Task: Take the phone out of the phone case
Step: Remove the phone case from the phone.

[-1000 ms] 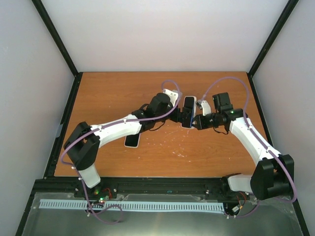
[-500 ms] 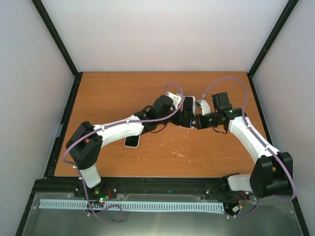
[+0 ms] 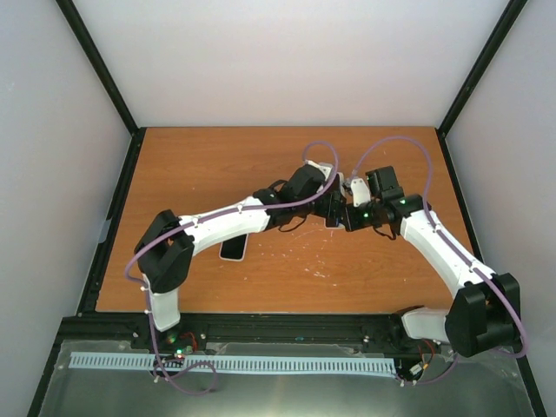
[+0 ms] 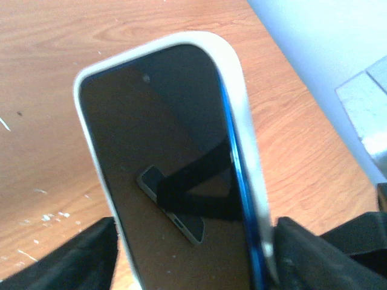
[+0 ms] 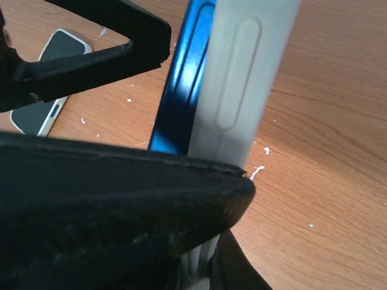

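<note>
Peeling step, bench [image 3: 217,165] 1 o'clock: right end effector [image 5: 196,266] clenches phone case [image 5: 242,90]; left end effector [image 4: 193,241] straddles phone [image 4: 163,151], grip unclear, next must pinch.

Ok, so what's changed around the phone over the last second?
The left arm stretched further forward and right, bringing the left gripper over the phone, its fingers narrowing either side of the phone case; contact isn't clear. The right gripper nudged slightly left, still shut on the case's edge. The other phone on the table hasn't moved.
</note>
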You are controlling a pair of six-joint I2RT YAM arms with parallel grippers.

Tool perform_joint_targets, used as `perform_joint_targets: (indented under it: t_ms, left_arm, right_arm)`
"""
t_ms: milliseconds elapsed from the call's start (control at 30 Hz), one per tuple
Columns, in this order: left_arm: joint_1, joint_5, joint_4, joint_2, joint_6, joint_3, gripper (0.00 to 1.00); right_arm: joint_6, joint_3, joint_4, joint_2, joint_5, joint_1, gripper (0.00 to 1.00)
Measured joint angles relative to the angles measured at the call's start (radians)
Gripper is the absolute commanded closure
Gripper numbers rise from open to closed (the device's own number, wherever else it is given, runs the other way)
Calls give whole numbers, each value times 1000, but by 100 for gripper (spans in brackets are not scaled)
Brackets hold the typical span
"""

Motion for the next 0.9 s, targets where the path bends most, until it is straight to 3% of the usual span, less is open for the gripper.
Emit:
perform_joint_targets:
  t_ms: [300, 433, 500, 567, 633, 900]
  left_arm:
    - [-22, -41, 20, 37, -87, 18, 61]
    - [-22, -56, 18, 83, -137, 47, 67]
    - [-21, -65, 23, 96, -163, 43, 62]
    - [-21, -68, 50, 93, -174, 13, 45]
    - [-15, -63, 101, 80, -169, -44, 39]
    - [17, -10, 236, 54, -167, -191, 34]
  right_arm:
    - [3, -31, 29, -10, 16, 16, 97]
    - [14, -46, 51, 13, 29, 17, 97]
    - [23, -49, 60, 32, 33, 17, 97]
    - [29, -53, 65, 49, 25, 17, 97]
    - [31, -57, 62, 63, 5, 15, 97]
    - [25, -59, 60, 133, -56, 21, 97]
